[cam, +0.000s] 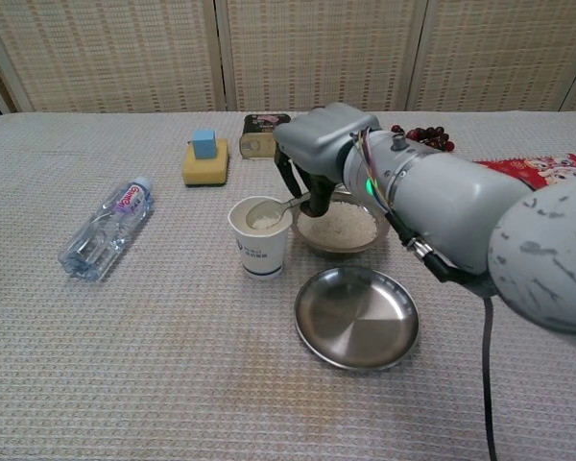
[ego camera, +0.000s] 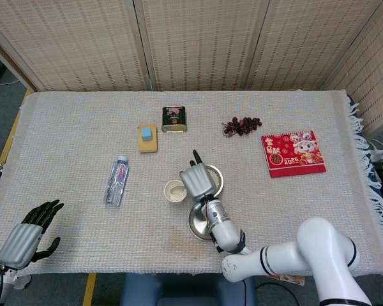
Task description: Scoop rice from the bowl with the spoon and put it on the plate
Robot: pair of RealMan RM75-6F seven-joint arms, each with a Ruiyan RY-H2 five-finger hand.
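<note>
1. The right hand (cam: pixel 312 158) grips the spoon (cam: pixel 274 209) by its handle, fingers curled down around it. The spoon's long axis runs out from the hand toward the robot's left, tilting slightly downward, and ends at the spoon's head.

2. The spoon's head sits just inside the mouth of the paper cup (cam: pixel 259 242), which stands beside and below the hand on its left. A little white rice shows in the spoon's head; whether it touches the cup's contents cannot be told.

3. The bowl (cam: pixel 340 225) of rice lies directly under the hand's wrist side, just to the right of the cup and touching or nearly touching it. The spoon therefore points away from the bowl, not into it.

4. The plate (cam: pixel 357 316) lies in front of the bowl, nearer the robot's body than the hand, and holds no rice. To reach it, the spoon likely has to swing back toward the robot and a little right, kept level.

5. The left hand (ego camera: pixel 27 237) hangs well apart at the table's near left edge, fingers spread and holding nothing. The right hand is far nearer to bowl and plate alike.
</note>
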